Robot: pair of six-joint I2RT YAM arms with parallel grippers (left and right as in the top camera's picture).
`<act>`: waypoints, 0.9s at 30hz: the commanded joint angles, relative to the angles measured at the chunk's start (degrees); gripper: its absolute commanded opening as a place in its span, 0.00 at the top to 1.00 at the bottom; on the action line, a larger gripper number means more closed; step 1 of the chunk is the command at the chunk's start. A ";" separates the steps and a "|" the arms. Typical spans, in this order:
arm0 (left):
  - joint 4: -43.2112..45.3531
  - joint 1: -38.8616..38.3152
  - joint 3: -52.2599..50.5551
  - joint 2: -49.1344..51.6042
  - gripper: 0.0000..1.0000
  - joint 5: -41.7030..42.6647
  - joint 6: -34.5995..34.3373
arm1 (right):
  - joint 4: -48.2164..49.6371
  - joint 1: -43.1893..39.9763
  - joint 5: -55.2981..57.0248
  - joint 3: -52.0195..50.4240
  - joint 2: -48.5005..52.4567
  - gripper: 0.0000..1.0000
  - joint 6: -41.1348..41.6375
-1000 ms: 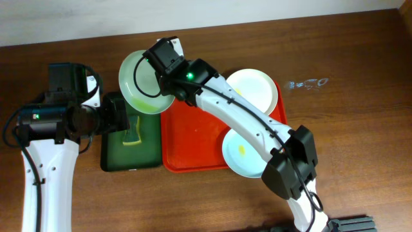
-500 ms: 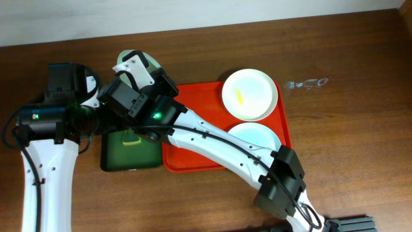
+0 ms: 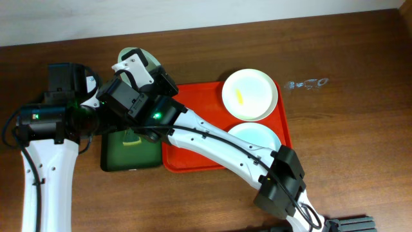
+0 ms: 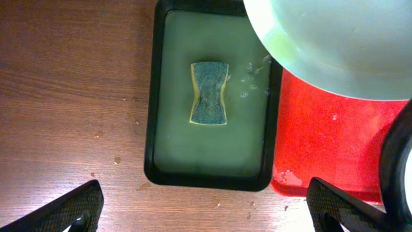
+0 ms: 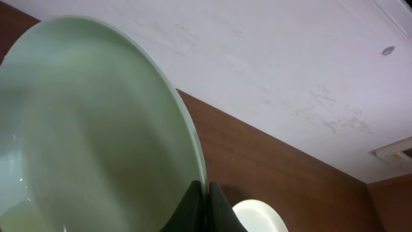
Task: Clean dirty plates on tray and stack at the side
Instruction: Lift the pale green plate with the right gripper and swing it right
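My right gripper (image 3: 143, 69) is shut on the rim of the pale green plate (image 3: 149, 60) and holds it tipped on edge above the far end of the dark green tray. The right wrist view shows the fingers (image 5: 206, 205) pinching the plate (image 5: 90, 129). In the left wrist view the plate (image 4: 335, 45) hangs at top right, wet. The cream-white plate (image 3: 250, 95), with a yellow smear, and the pale blue plate (image 3: 261, 136) lie on the red tray (image 3: 193, 138). My left gripper (image 4: 206, 216) is open and empty, above the table beside the green tray.
The dark green tray (image 4: 257, 129) holds water and a sponge (image 4: 209, 102); it also shows in the overhead view (image 3: 116, 158), left of the red tray. The right arm crosses the red tray diagonally. Water drops lie on the table.
Since one second ago my right gripper lifted the green plate a little and turned it. Nothing has moved in the last half second.
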 commanded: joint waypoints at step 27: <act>0.13 0.20 0.83 -0.48 0.01 -0.17 -0.48 | -14.78 -21.09 -43.95 1.46 -8.46 0.96 23.45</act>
